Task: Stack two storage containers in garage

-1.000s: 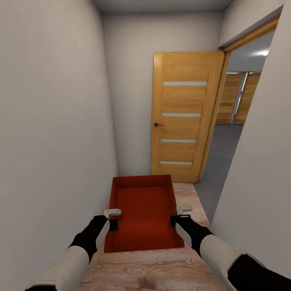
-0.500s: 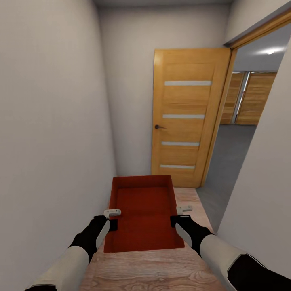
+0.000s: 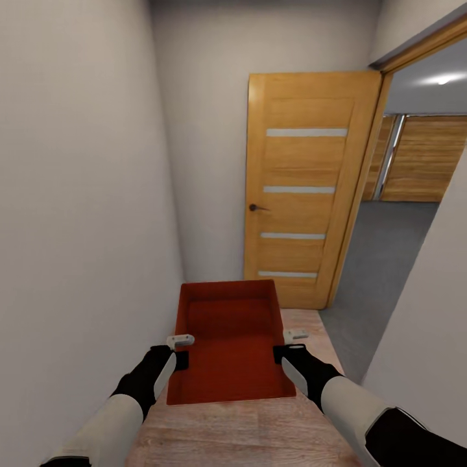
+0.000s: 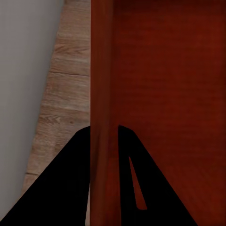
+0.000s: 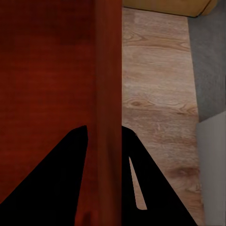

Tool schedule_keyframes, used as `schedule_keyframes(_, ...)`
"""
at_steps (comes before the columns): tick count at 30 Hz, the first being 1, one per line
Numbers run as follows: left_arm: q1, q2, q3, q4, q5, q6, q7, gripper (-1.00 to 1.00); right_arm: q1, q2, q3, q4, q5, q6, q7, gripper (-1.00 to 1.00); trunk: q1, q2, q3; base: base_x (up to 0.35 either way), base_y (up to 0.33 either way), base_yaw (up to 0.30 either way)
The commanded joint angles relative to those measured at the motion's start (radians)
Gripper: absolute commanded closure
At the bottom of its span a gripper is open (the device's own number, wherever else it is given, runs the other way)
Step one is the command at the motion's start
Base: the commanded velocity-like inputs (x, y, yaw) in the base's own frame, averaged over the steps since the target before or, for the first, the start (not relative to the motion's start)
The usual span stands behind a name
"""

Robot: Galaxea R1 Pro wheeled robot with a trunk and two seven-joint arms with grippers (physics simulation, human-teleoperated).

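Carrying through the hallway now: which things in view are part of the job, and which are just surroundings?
Part of the job:
- storage container
- left gripper and right gripper, each shut on a side wall
- grey garage floor past the doorway

Just surroundings:
- open wooden door
- white walls
- wood plank floor

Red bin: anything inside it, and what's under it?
The storage container looks empty, its flat bottom bare. Left gripper and right gripper clamp its side walls. Wood plank floor shows around it; directly beneath is hidden.

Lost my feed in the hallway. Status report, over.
Left gripper and right gripper clamped on container side walls. Open wooden door ahead, garage floor beyond to the right.
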Motion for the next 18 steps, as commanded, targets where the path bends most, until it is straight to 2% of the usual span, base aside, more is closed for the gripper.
schedule_keyframes(1, 0.000, 0.005, 0.002, 0.018, -0.022, 0.009, 0.009, 1.00, -0.002, -0.001, 0.005, -0.011, -0.001, -0.003, -0.005, 1.00, 0.001, -0.002, -0.002, 0.323, 0.000, 0.000)
schedule_keyframes(18, 0.000, 0.005, 0.002, 0.018, -0.022, 0.009, 0.009, 1.00, -0.001, 0.000, 0.005, -0.011, -0.001, -0.003, -0.005, 1.00, 0.001, -0.002, -0.002, 0.323, 0.000, 0.000)
